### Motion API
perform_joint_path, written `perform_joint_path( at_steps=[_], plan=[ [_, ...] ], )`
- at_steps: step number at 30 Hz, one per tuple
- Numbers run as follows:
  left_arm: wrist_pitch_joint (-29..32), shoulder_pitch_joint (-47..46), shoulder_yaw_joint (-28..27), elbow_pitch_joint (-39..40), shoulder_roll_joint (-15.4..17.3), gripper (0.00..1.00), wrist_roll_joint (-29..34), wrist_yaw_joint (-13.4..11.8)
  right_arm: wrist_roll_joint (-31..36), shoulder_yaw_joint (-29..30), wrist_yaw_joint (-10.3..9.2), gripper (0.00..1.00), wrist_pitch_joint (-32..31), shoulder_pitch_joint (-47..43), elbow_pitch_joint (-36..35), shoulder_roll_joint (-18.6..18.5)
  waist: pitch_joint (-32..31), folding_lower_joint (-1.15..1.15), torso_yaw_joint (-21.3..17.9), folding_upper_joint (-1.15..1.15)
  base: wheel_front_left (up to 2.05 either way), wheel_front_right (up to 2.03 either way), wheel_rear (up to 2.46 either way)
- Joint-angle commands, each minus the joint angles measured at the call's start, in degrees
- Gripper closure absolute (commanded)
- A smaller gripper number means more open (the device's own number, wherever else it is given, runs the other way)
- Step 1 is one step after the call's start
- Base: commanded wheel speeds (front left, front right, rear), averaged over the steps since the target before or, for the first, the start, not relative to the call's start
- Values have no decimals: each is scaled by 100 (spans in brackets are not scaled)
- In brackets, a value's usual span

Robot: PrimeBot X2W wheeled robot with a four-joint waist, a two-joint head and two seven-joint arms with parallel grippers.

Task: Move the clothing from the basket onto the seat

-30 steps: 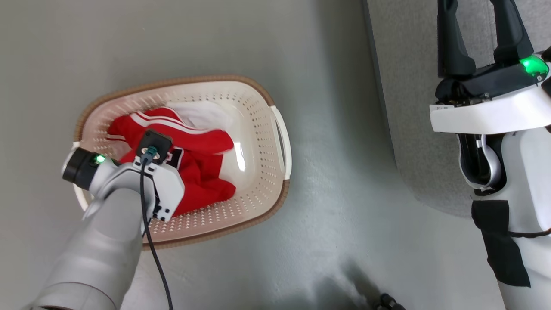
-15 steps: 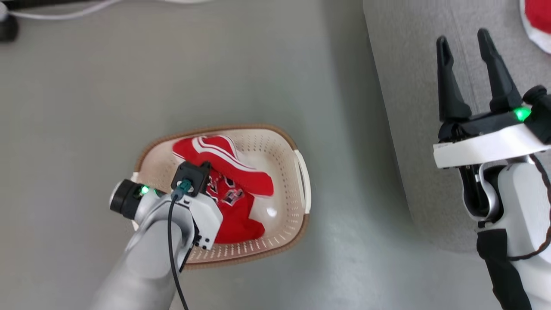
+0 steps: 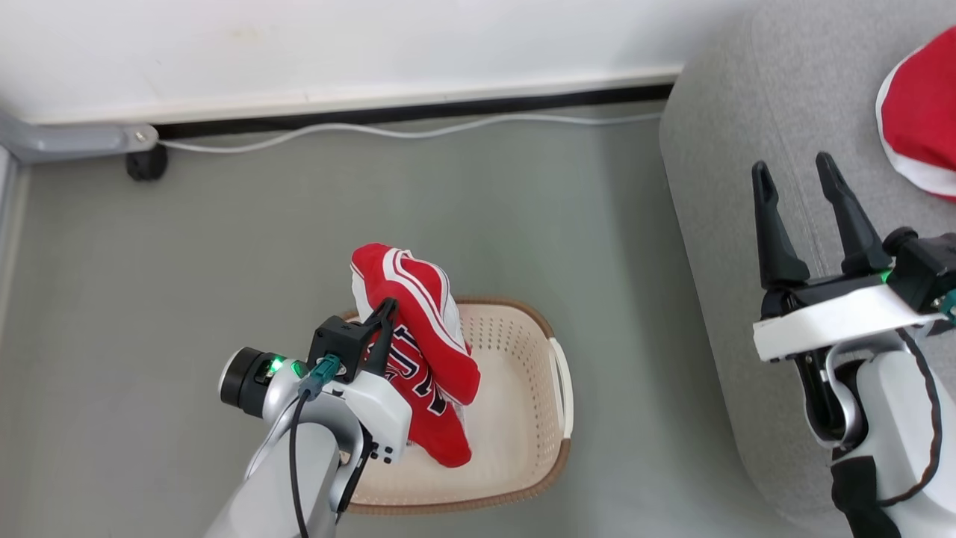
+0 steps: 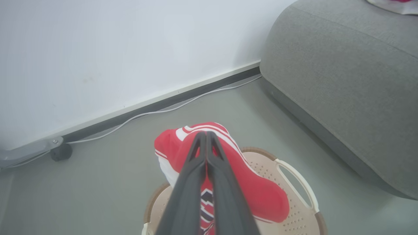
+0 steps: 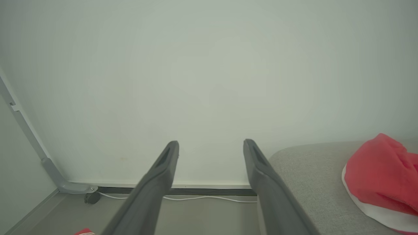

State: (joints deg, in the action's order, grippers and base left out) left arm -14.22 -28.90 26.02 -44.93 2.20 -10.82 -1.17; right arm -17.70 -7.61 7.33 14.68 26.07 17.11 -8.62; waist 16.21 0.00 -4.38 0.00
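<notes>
My left gripper (image 3: 388,306) is shut on a red garment (image 3: 426,351) with white stripes and dark lettering. It hangs lifted above the cream basket (image 3: 523,418), its lower end still over the basket floor. The left wrist view has the closed fingers (image 4: 206,153) pressed together over that clothing (image 4: 258,192), with the basket (image 4: 294,195) below. My right gripper (image 3: 793,175) stands open and empty over the grey seat (image 3: 747,112). Another red piece with a white edge (image 3: 922,112) lies on the seat, also seen as red clothing (image 5: 382,176) on the seat (image 5: 310,169) in the right wrist view.
A white wall (image 3: 336,45) with a dark skirting runs along the far side, and a white cable (image 3: 411,133) lies on the grey floor (image 3: 187,246) before it. A grey frame leg with a black caster (image 3: 146,161) stands at the far left.
My left gripper has risen out of the basket with the red garment, which now hangs in the air. The head camera has tilted up, bringing the wall and seat into view.
</notes>
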Motion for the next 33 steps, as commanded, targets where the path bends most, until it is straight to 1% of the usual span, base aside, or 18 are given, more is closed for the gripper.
perform_joint_path(
  at_steps=[1, 10, 17, 22, 33],
  plan=[
    [-77, 78, -218, 330, 71, 100, -71, -55, -31, -60, 16, 0, 32, -125, -92, -20, -297, 0, 142, 0, 0, 0, 0],
    [-77, 376, -510, 1250, 69, 100, -127, -11, -25, 0, 16, 0, 32, -428, 60, 0, -813, 0, 293, 0, 0, 0, 0],
    [-77, 441, -709, 1777, 68, 100, -127, 99, -25, 22, 16, 0, 32, -658, 131, 36, -1111, 0, 320, 0, 0, 0, 0],
    [-77, 429, -782, 2032, 68, 100, -101, 190, -30, 67, 16, 0, 32, -834, 161, 78, -1251, 0, 305, 0, 0, 0, 0],
    [-78, 346, -943, 2438, 88, 100, -83, 280, 8, 69, 16, 0, 32, -1007, 271, 162, -1443, 0, 254, 0, 0, 0, 0]
  ],
)
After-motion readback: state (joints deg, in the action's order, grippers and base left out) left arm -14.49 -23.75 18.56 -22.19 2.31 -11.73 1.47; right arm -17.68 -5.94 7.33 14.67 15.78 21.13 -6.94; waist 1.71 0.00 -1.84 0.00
